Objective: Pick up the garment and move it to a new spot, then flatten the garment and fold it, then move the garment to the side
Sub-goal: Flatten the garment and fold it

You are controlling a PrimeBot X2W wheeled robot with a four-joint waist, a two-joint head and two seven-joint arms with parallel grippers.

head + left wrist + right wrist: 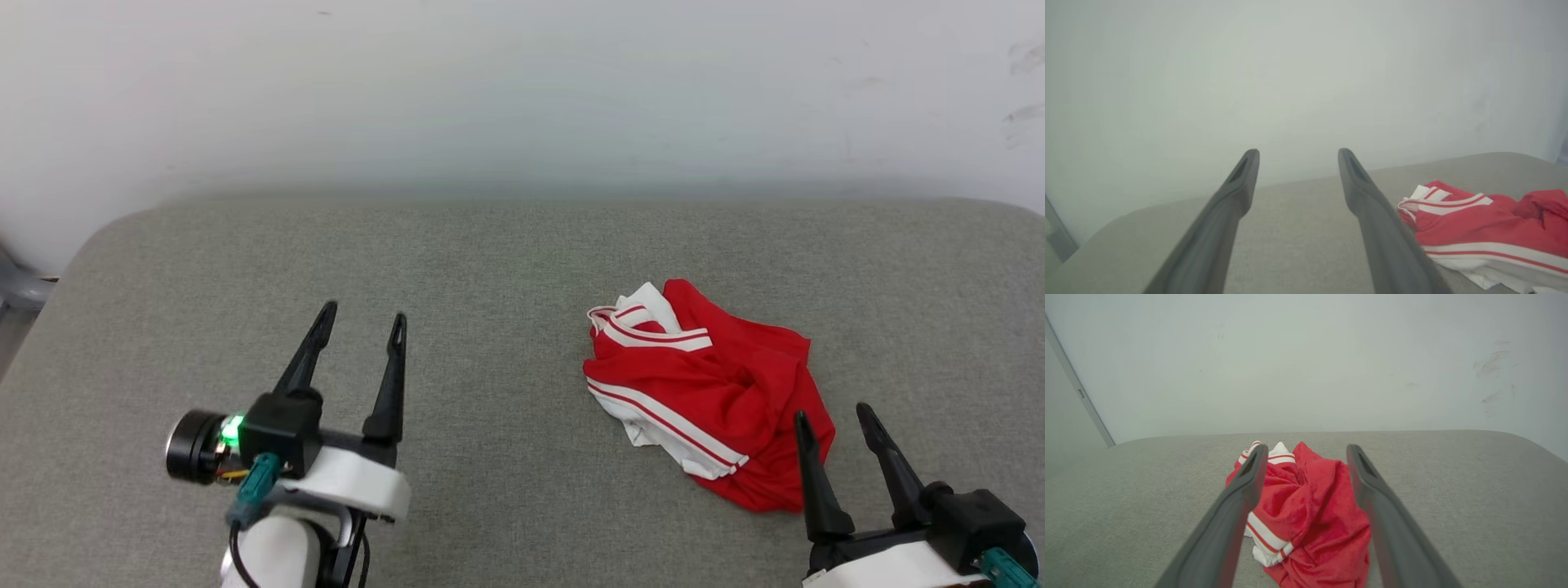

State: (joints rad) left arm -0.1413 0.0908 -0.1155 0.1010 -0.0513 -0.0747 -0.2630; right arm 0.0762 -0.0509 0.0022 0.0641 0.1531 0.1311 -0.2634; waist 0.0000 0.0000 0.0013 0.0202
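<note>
The garment (718, 392) lies crumpled in a heap on the grey padded table, right of centre, red with white striped trim. My right gripper (833, 412) hovers just at its near right edge, open and empty, fingers pointing toward the heap. In the right wrist view the garment (1310, 510) sits between and beyond my right gripper (1306, 451). My left gripper (363, 314) stands open and empty at the lower left, well apart from the cloth. The left wrist view has the garment (1486, 228) to the right of my left gripper (1298, 153).
The grey table (490, 269) has rounded far corners and ends at a plain white wall (522, 90). A grey object (20, 286) pokes in at the far left edge, beyond the table.
</note>
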